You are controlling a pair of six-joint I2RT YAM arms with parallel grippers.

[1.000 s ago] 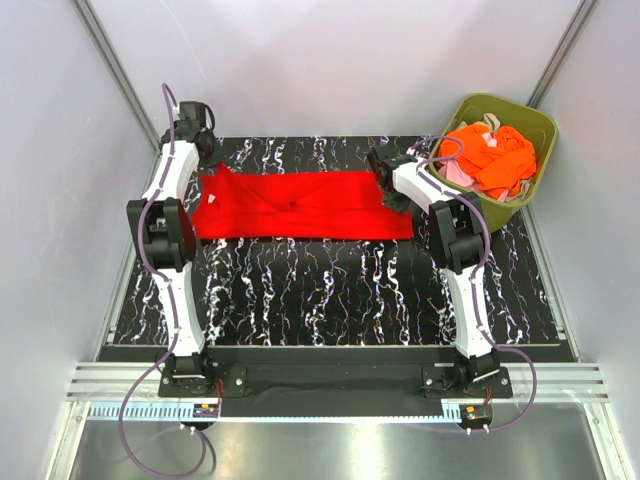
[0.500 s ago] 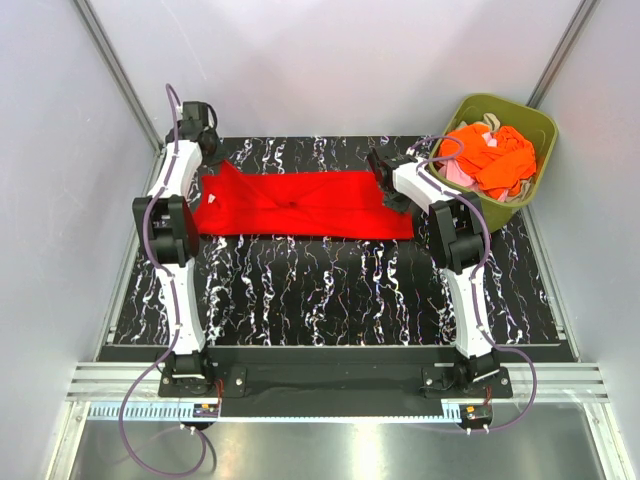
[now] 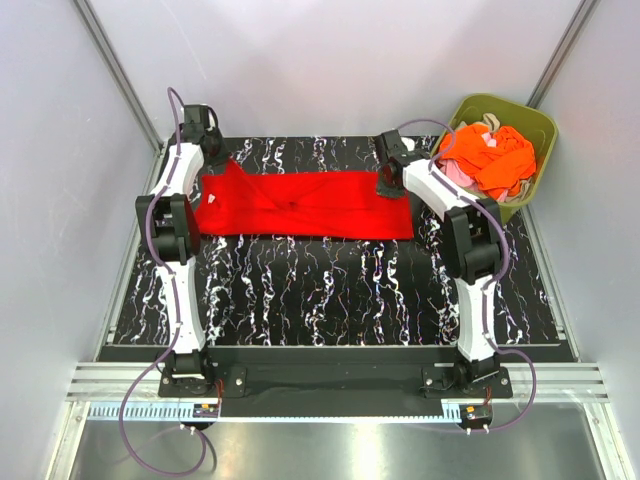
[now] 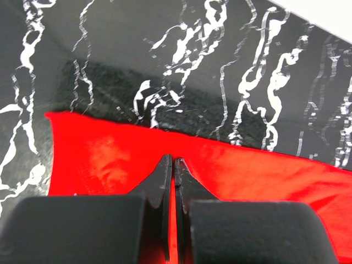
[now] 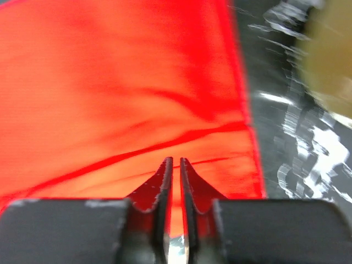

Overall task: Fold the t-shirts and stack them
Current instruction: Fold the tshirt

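A: Start big. Black marbled tabletop (image 3: 330, 290), and across its far part a red t-shirt (image 3: 300, 205), mostly flat, seemingly folded already into one long band.

B: Agreed. Just beyond the red t-shirt's right end, apart from it: an olive-green bin (image 3: 547, 140), heaped with orange, pale pink and beige t-shirts (image 3: 495, 155), none folded yet.

A: Now the hands. Any shift?

B: Yes. Right hand (image 5: 174, 160): wrist swung toward the far side within the last second, tips kept over the red t-shirt's right end, close to its far corner. Fingers pressed almost together, only a hairline slit, no cloth seen gathered between the tips.

A: And the left hand (image 4: 169, 160)?

B: Crept slightly along the red t-shirt's far left edge. Same hairline slit, the red t-shirt's far left part pinched in the tips. Raised above the table, lifting the cloth there.

A: Meaning?

B: Probably lining up at both ends of the red t-shirt's far edge for the next fold. Right hand would need opening and pinching first. One garment under way, no stack begun.
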